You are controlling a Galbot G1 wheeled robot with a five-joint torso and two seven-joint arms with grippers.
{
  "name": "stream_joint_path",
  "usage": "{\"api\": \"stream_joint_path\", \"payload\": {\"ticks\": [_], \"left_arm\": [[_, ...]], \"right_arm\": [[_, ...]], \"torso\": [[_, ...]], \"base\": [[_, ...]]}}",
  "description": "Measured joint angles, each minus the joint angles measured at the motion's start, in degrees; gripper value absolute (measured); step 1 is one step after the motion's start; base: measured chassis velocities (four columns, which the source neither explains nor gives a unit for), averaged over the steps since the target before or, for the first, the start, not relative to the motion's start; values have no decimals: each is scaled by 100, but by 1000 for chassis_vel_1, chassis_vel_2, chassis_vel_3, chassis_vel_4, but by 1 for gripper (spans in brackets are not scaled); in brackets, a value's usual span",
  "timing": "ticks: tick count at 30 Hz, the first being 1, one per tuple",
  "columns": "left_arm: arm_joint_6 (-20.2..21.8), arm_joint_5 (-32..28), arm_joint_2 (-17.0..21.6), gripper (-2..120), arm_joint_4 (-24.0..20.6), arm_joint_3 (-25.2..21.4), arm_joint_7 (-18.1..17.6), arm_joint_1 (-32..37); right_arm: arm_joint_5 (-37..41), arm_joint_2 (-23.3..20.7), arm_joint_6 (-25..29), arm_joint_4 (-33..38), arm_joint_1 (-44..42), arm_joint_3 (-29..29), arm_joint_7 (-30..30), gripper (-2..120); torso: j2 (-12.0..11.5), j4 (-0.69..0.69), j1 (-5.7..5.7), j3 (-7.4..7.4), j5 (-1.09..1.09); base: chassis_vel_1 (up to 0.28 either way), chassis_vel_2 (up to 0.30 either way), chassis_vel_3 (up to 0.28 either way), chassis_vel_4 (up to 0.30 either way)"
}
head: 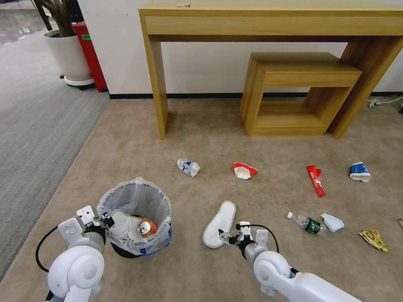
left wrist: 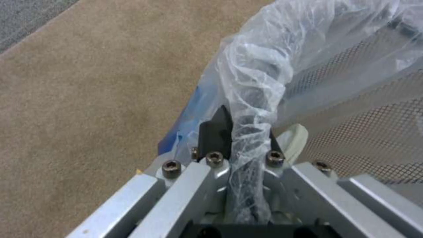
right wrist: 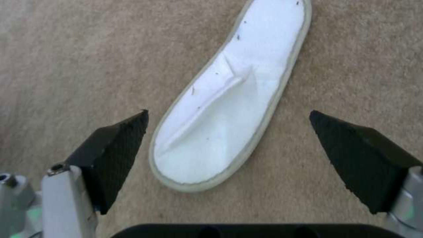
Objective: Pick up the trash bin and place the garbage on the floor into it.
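Observation:
The trash bin (head: pixel 136 216), a round mesh bin lined with a crinkly clear bag, is at the lower left of the beige carpet floor (head: pixel 268 142). My left gripper (head: pixel 107 221) is shut on its near rim (left wrist: pixel 251 132). Inside lie a white slipper and a crushed can. My right gripper (head: pixel 228 238) is open just above the toe end of a white slipper (head: pixel 219 223) (right wrist: pixel 229 109), its black fingers (right wrist: pixel 114 145) either side of it. Further garbage lies beyond and to the right: a crushed blue-white wrapper (head: pixel 188 167), a red-white cup (head: pixel 243 170), a red wrapper (head: pixel 315 180), a small bottle (head: pixel 308 223).
A blue-white cup (head: pixel 360 171), a tissue (head: pixel 333 222) and a yellow wrapper (head: pixel 373 239) lie at the right. A wooden desk (head: pixel 268 25) with a low shelf (head: pixel 294 94) stands against the wall. Grey ribbed carpet (head: pixel 37 126), a white planter (head: pixel 67 56) and a red bin are at the left.

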Motion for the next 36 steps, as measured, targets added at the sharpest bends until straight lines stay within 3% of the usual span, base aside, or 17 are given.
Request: {"api": "stream_joint_path", "payload": {"ticks": [18, 36], "left_arm": [[-7, -26, 23, 1, 8, 18, 2, -3], [-7, -43, 38, 1, -26, 14, 1, 7]], "right_arm": [[-11, 530, 127, -763, 133, 46, -45, 90], [-80, 632, 145, -894, 173, -44, -81, 89]], "torso": [[0, 0, 0, 0, 0], [0, 0, 0, 0, 0]], "base": [[0, 0, 0, 0], [0, 0, 0, 0]]}}
